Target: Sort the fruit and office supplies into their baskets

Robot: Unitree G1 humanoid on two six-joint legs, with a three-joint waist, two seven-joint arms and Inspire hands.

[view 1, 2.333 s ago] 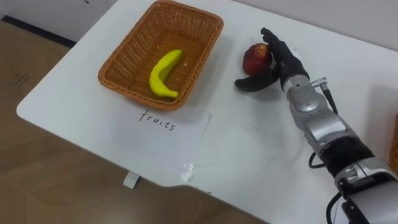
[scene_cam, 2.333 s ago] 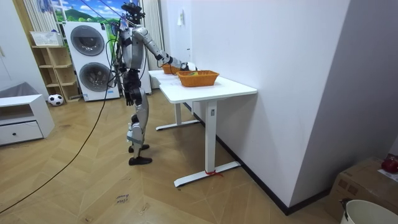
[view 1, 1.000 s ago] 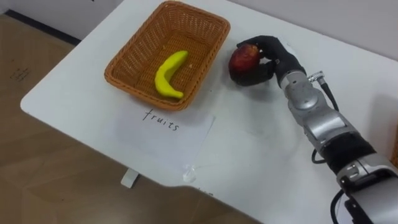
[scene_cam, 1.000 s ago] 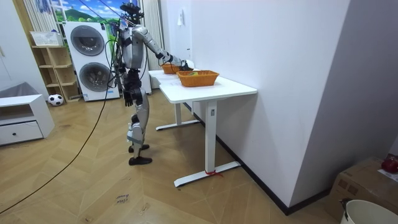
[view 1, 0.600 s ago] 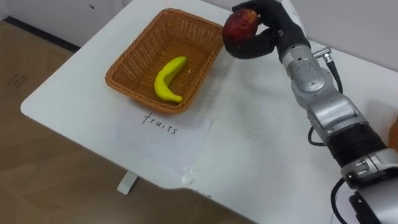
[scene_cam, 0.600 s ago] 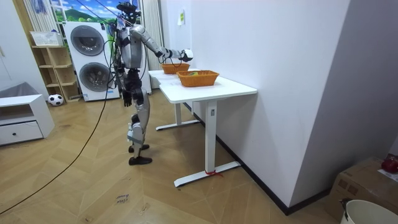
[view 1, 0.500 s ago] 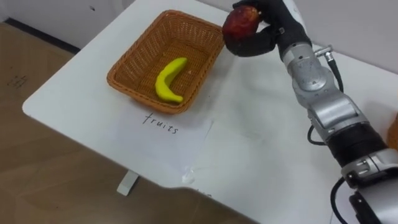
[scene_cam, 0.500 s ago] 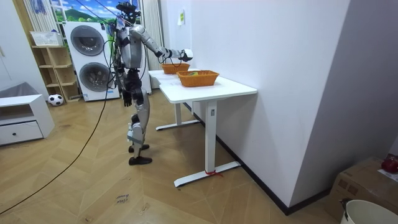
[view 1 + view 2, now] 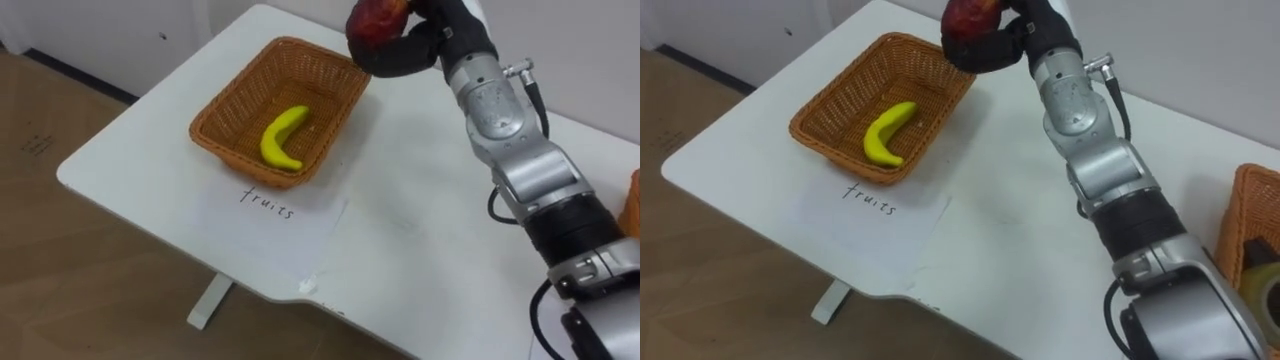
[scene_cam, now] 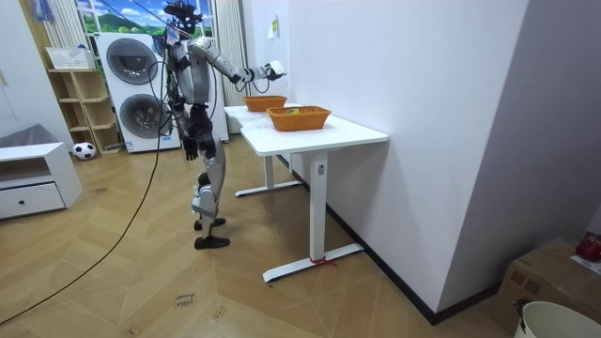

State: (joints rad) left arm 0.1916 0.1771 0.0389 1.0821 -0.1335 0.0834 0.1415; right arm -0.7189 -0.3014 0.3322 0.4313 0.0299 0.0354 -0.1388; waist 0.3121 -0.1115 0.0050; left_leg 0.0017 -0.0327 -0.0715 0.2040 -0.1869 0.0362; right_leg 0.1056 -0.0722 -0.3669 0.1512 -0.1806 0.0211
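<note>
Banana (image 9: 282, 137) lies in the basket (image 9: 230, 85). The right hand (image 9: 440, 45), fingers curled round the apple (image 9: 374, 20), holds it above the rim, not yet dropped.

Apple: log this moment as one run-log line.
right hand: shut on apple | apple: airborne at far corner of fruit basket | banana: in fruit basket

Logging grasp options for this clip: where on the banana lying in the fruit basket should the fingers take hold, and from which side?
Take the banana at its thick middle, coming straight down with the fingers across its width. It lies flat on the basket floor, and the basket's raised walls block a side approach. The right hand is occupied, shut on a red fruit.
</note>
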